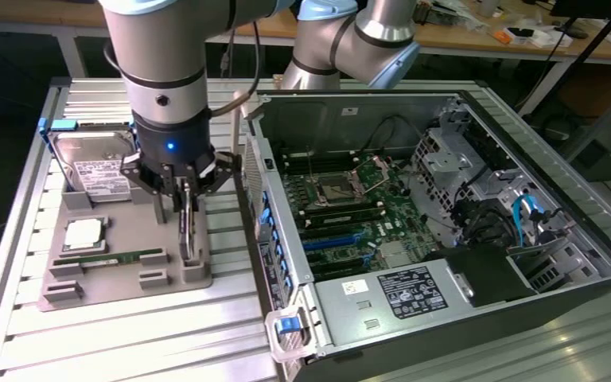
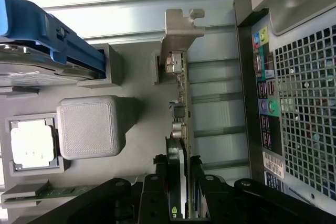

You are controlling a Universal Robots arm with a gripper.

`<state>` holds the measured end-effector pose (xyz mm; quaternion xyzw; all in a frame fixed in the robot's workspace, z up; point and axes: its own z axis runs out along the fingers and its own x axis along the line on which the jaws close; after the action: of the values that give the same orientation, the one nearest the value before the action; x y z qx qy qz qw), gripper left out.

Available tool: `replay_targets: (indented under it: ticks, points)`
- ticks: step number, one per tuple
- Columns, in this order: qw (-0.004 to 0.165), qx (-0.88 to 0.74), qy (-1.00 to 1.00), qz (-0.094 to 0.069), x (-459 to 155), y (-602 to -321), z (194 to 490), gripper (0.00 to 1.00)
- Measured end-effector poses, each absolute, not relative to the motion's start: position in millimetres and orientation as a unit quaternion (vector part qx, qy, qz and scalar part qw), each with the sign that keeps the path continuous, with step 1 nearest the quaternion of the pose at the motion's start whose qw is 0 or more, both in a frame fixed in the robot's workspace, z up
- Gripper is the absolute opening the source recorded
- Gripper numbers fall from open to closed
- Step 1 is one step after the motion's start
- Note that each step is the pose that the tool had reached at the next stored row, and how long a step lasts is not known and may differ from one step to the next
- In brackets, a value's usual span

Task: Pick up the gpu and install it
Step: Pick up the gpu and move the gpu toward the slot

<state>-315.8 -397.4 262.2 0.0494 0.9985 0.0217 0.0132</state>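
Observation:
The gpu is a thin black card standing on edge in the slots of the grey holder tray, at the exterior view's left of the open computer case. My gripper comes straight down over its top edge. In the wrist view the gpu runs edge-on, with its silver end bracket at the far end beside a holder post. The gripper has one black finger pressed on each side of the card. It is shut on the gpu, which still sits in the holder.
The tray also holds a silver hard drive, a CPU and a green RAM stick. The open case lies at the exterior view's right, its motherboard with blue slots exposed. The case's rear panel is close beside the card.

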Motion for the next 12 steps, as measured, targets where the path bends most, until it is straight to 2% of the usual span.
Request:
replay_targets:
  ticks: [12]
  points:
    - [0.013, 0.049, 0.998, 0.022, -316, -397, 273, 0.28]
